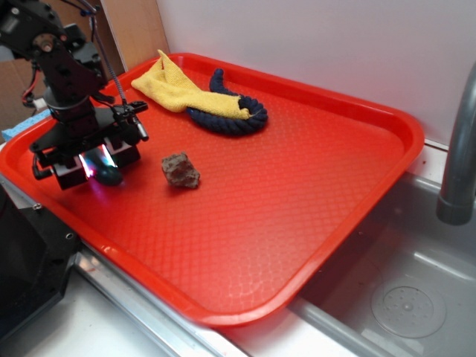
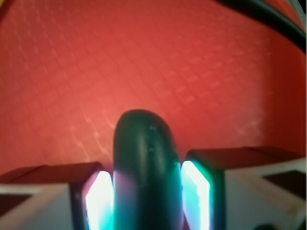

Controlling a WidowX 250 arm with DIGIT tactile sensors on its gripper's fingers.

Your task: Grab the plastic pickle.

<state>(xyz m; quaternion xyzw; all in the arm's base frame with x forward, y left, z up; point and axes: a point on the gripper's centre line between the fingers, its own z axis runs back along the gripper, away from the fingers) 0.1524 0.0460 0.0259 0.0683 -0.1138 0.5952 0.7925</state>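
Observation:
The plastic pickle (image 1: 111, 175) is a glossy dark teal-green piece lying on the red tray (image 1: 297, 193) near its left edge. My gripper (image 1: 100, 166) stands low over it, pointing down. In the wrist view the pickle (image 2: 144, 153) fills the gap between the two glowing pads (image 2: 195, 191), which press against its sides, so the gripper (image 2: 147, 191) is shut on it. The pickle's rounded end sticks out past the fingertips, over the tray floor (image 2: 144, 62).
A brown rock-like chunk (image 1: 181, 170) lies just right of the gripper. At the tray's back, a yellow cloth (image 1: 171, 85) overlaps a navy rope ring (image 1: 236, 120). A metal sink (image 1: 401, 297) and faucet (image 1: 457, 149) are to the right.

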